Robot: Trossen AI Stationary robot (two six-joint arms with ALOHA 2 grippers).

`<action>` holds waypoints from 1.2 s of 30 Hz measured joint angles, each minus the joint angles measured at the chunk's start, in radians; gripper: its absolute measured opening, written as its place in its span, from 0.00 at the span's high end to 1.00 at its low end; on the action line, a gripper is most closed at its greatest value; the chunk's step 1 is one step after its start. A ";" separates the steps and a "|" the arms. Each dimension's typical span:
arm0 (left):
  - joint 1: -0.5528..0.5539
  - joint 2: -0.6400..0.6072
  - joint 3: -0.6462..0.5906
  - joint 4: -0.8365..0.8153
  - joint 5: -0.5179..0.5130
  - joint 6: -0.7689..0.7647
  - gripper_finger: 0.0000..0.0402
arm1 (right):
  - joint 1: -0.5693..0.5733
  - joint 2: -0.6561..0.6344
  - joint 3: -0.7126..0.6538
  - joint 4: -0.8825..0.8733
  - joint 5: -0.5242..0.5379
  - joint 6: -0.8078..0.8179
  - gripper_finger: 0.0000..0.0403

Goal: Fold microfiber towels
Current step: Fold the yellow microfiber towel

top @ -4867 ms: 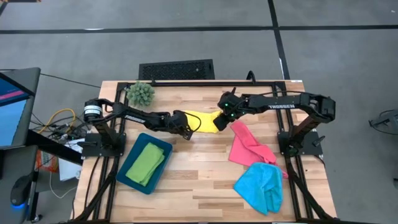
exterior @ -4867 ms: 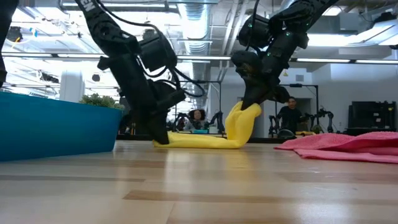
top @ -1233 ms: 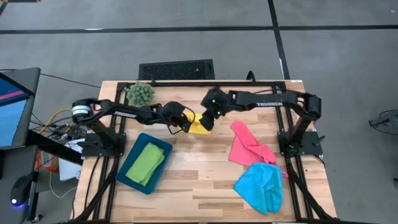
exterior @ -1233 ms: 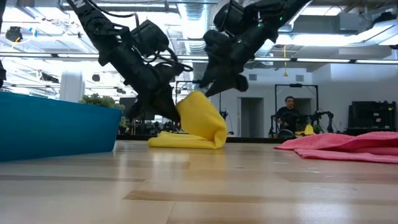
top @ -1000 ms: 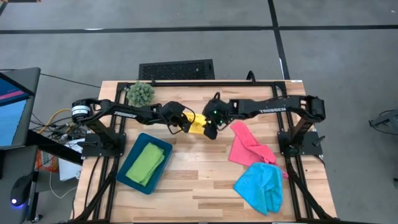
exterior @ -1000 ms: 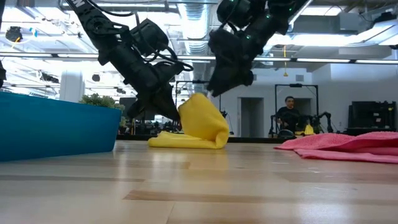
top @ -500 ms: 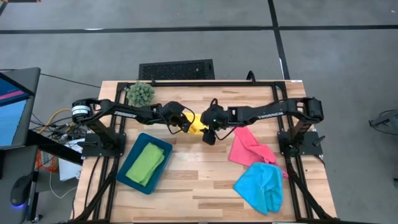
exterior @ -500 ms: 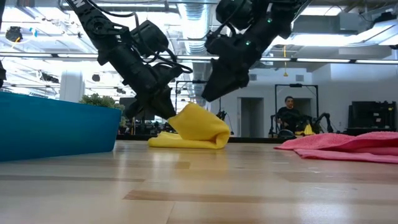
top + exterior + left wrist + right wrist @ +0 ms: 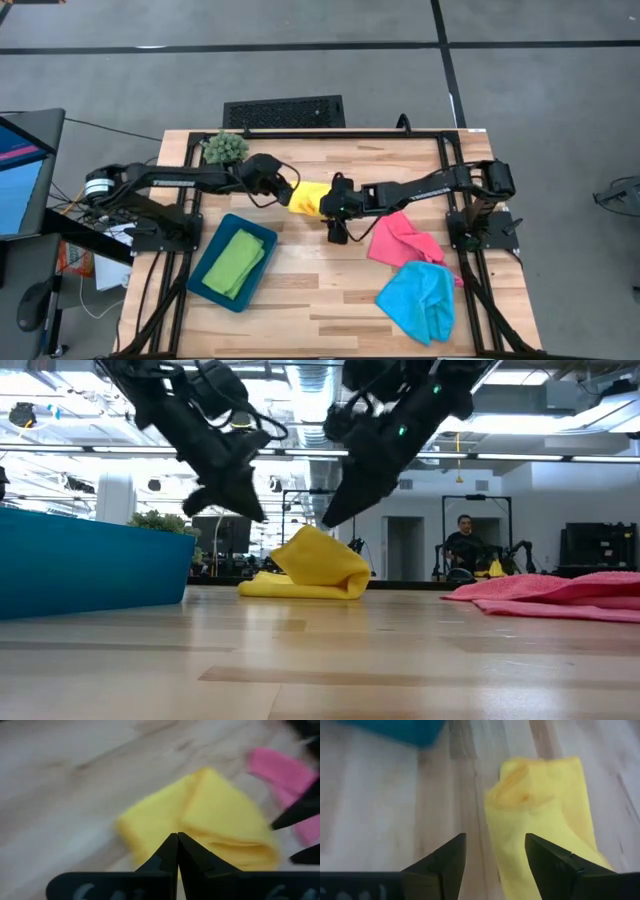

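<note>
A yellow towel point(image 9: 308, 197) lies folded on the table's middle, its upper layer humped up point(image 9: 318, 558). My left gripper point(image 9: 250, 510) hangs shut above its left end and clear of it; the left wrist view shows the shut fingertips point(image 9: 177, 845) over the cloth point(image 9: 210, 817). My right gripper point(image 9: 495, 852) is open just above the towel's near right side point(image 9: 545, 815), nothing between its fingers. A pink towel point(image 9: 395, 240) and a light blue towel point(image 9: 418, 300) lie crumpled at the right. A folded green towel point(image 9: 235, 260) rests in the teal tray point(image 9: 205, 285).
A spiky green plant ball point(image 9: 225, 148) sits at the far left of the table. The teal tray's wall point(image 9: 90, 565) stands left of the yellow towel. Bare wood lies along the near middle point(image 9: 310, 300). A person point(image 9: 465, 545) is in the room beyond.
My left gripper has risen and drawn back toward the table's left, off the yellow towel, staying shut. My right gripper has gone left over the towel and rolled. The towel's raised right end has been folded over to the left; its bottom layer has stayed put.
</note>
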 joint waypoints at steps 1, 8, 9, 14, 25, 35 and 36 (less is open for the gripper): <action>0.001 -0.013 0.000 -0.040 -0.026 0.002 1.00 | 0.002 0.012 -0.003 -0.004 0.016 -0.010 0.43; -0.005 0.027 -0.001 -0.090 -0.053 0.030 1.00 | -0.012 0.074 -0.002 0.014 0.065 0.026 0.43; -0.007 0.042 -0.001 -0.087 -0.054 0.030 1.00 | -0.015 0.074 -0.002 0.015 0.074 0.027 0.43; -0.020 0.132 -0.002 -0.013 -0.021 0.029 1.00 | -0.019 0.090 -0.003 0.051 0.098 0.012 0.48; -0.024 0.260 -0.005 0.064 0.027 0.008 1.00 | -0.024 0.089 -0.001 0.085 0.081 0.044 0.95; -0.030 0.270 -0.006 0.067 0.035 -0.015 1.00 | -0.073 0.057 0.000 0.104 0.124 0.309 0.97; -0.032 0.270 -0.006 0.067 0.035 -0.021 1.00 | -0.075 0.044 -0.003 0.089 0.143 0.321 0.97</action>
